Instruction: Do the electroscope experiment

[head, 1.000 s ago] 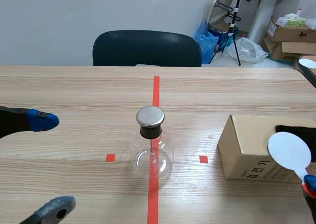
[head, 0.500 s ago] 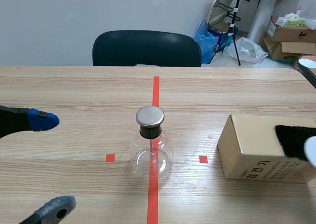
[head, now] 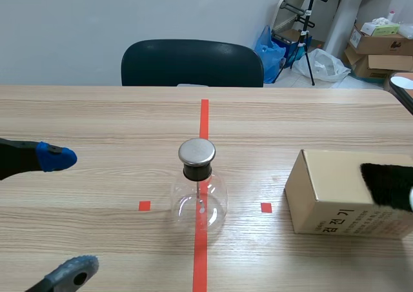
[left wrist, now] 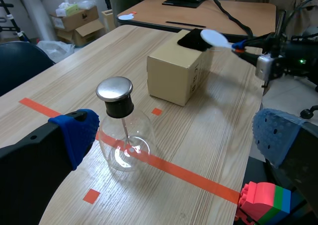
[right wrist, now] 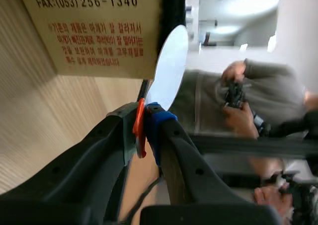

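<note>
White plastic, the round paddle [right wrist: 171, 68] is pinched by its orange handle [right wrist: 139, 130] in the right jaws, which are closed on it. I judge that the step is to charge it on the black fur cloth [left wrist: 195, 40] on top of the cardboard box [head: 335, 192]. To do this well, the disc should lie flat on the fur and be rubbed firmly, without pushing the box along the desk [head: 97, 118], and then touch nothing before the metal cap [head: 197, 151]. The electroscope flask [head: 200, 192] stands at the desk's middle, well apart from the right jaws. It is just ahead of the left jaws, which are wide open and hold nothing.
</note>
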